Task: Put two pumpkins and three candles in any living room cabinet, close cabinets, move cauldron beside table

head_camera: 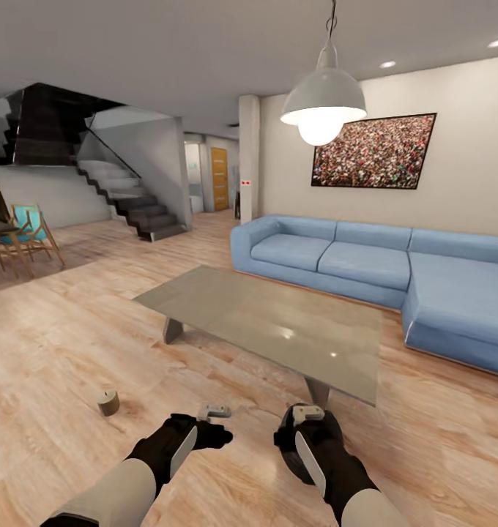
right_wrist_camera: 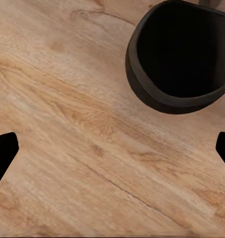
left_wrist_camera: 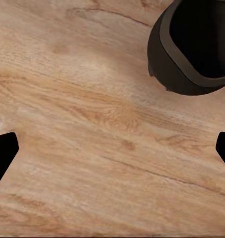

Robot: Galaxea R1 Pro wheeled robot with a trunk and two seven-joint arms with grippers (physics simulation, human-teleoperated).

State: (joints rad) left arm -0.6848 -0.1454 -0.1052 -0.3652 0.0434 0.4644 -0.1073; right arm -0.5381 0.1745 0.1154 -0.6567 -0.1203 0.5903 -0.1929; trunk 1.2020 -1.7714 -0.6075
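Head view | both pincers hanging open, empty, over plank floor (head_camera: 51,351) | left pincer (head_camera: 218,411), right pincer (head_camera: 307,414) | cauldron (right_wrist_camera: 179,54) sitting under right arm, just beside worktop (head_camera: 278,322) leg | candle (head_camera: 108,402) lying on floor to the left | risk: right arm dropping, knocking cauldron away.

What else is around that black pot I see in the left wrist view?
Observer: The head view shows a low table right ahead.
Operator: Anything else on the floor?
Observer: Yes, a candle sits there, off to the robot's left.
Operator: Is the right gripper holding anything?
Observer: No. The right wrist view shows it open above the floor, with the cauldron just ahead of it.
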